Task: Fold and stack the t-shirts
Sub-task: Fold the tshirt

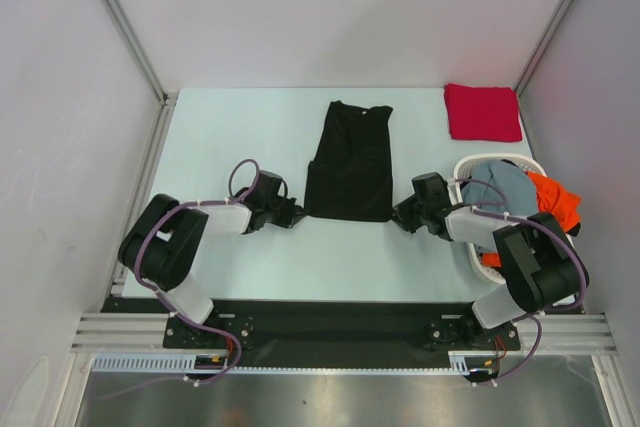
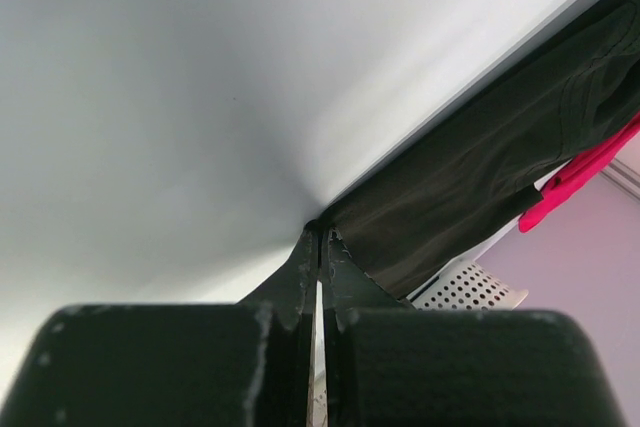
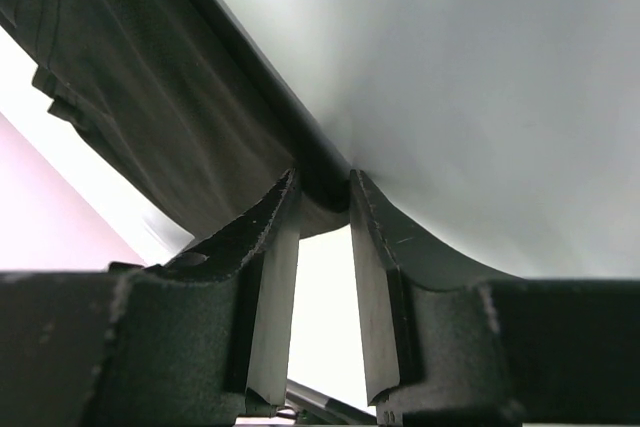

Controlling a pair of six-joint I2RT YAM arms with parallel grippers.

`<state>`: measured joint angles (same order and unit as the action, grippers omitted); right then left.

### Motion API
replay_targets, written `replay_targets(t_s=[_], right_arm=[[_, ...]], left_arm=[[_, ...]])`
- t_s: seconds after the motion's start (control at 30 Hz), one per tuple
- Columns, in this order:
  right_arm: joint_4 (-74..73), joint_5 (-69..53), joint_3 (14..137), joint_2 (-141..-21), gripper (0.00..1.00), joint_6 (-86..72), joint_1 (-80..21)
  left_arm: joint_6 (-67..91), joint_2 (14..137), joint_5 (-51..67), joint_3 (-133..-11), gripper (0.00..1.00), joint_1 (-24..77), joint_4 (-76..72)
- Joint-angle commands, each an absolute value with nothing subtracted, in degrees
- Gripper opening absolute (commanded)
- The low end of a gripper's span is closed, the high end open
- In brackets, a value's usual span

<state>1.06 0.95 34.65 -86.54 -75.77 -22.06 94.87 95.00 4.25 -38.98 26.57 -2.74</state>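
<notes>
Nearest you, your left end effector point(image 1: 299, 213) is closed tight on the near-left corner of the black t-shirt point(image 1: 350, 162), fingers pressed flat together in the left wrist view point(image 2: 319, 232). Your right end effector point(image 1: 399, 215) sits at the near-right corner, its jaws part-way apart with the shirt's rolled hem between the tips point(image 3: 321, 187). By the right edge of the worktop point(image 1: 240, 127) you have the white basket point(image 1: 500, 158), holding the grey-blue t-shirt point(image 1: 503, 182) and the orange t-shirt point(image 1: 555, 199), which spills over its rim. The black shirt lies flat mid-worktop, folded narrow, collar towards the far edge. The red t-shirt point(image 1: 482, 112) lies folded at the far-right corner.
</notes>
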Motion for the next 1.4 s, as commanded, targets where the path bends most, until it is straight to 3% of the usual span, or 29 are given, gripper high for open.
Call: replay_targets(t_s=[0.0, 0.47, 0.57, 0.6, 0.73, 1.37], right_arm=[[-5.45, 3.52, 33.93, -86.84, 0.32, -72.42, -23.03], [-2.20, 2.81, 32.96, -88.42, 0.28, -70.93, -22.15], [-1.15, 2.20, 32.78, -89.21, 0.21, -70.23, -22.15], [-1.06, 1.85, 32.70, -89.12, 0.12, -69.96, -22.06], [-1.49, 1.58, 32.17, -87.46, 0.00, -68.47, -22.24], [-6.50, -4.84, 24.79, -71.56, 0.00, -58.80, -24.78]], left_arm=[[92.02, 97.64, 3.96, -37.88, 0.00, 26.10, 3.69], [90.35, 98.00, 4.75, -38.14, 0.00, 25.49, 3.78], [89.91, 97.91, 5.19, -38.14, 0.00, 25.40, 3.43], [89.74, 97.82, 5.36, -38.14, 0.00, 25.40, 3.43], [88.25, 96.68, 4.83, -37.71, 0.00, 25.05, 4.04], [86.75, 80.44, 4.75, -26.29, 0.00, 29.61, 5.88]])
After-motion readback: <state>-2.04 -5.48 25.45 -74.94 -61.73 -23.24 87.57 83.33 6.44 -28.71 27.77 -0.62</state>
